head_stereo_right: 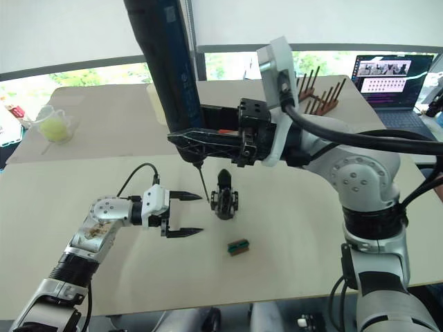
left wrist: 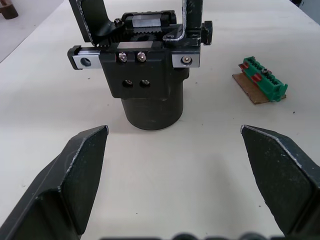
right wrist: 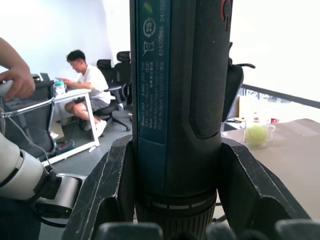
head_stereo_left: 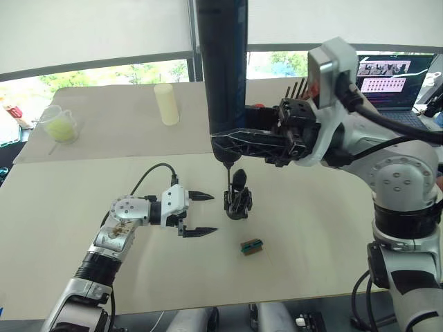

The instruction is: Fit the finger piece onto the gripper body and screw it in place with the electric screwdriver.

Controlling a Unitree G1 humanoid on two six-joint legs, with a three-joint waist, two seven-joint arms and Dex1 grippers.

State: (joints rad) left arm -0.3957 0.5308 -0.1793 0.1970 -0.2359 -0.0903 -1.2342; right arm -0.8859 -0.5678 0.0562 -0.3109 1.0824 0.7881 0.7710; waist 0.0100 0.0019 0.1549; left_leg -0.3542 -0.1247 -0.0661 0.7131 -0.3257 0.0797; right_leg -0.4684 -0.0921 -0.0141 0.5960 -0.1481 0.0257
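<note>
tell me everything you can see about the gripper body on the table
The gripper body is a small black assembly on a round dark cylindrical base, standing upright on the pale table. Its upper block carries a silvery rail and several small screws, with black pointed finger parts rising from the top. It looks like plastic and metal. The left gripper is open beside it, not touching. The electric screwdriver, held by the right gripper, has its bit above and to one side of the body.
</note>
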